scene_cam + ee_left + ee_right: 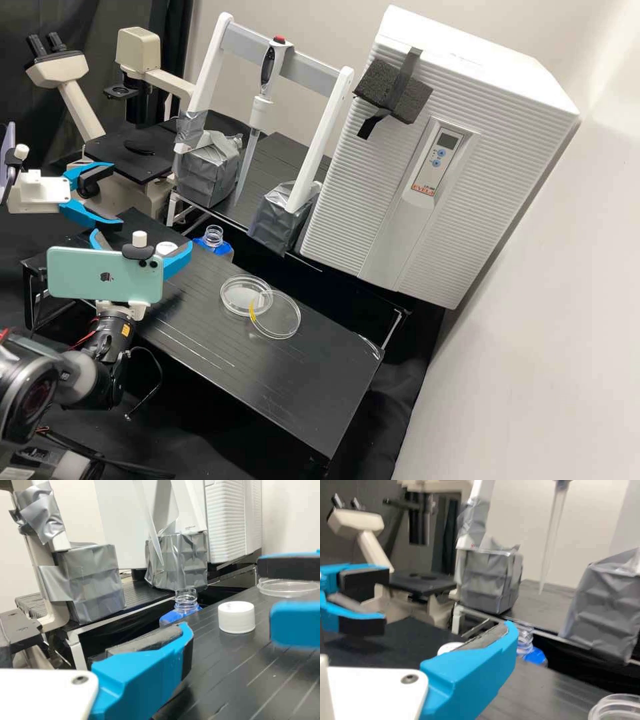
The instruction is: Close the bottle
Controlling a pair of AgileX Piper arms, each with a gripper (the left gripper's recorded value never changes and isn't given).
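Black bench [280,373], loose cap [236,616], petri dishes [260,303]; open bottle [215,239] just beyond edge

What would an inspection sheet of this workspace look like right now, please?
Surface: black bench, light scratches.
Job's things: bottle upright and uncapped at the bench's far edge; cap loose on the bench near it.
Clutter: two overlapping petri dishes; pipette hanging on its stand.
Grippers: left gripper open, empty; right gripper open, empty, beside the cap.
Cables: one black loop at the bench's left end.
Surroundings: microscope, white machine, black curtain.
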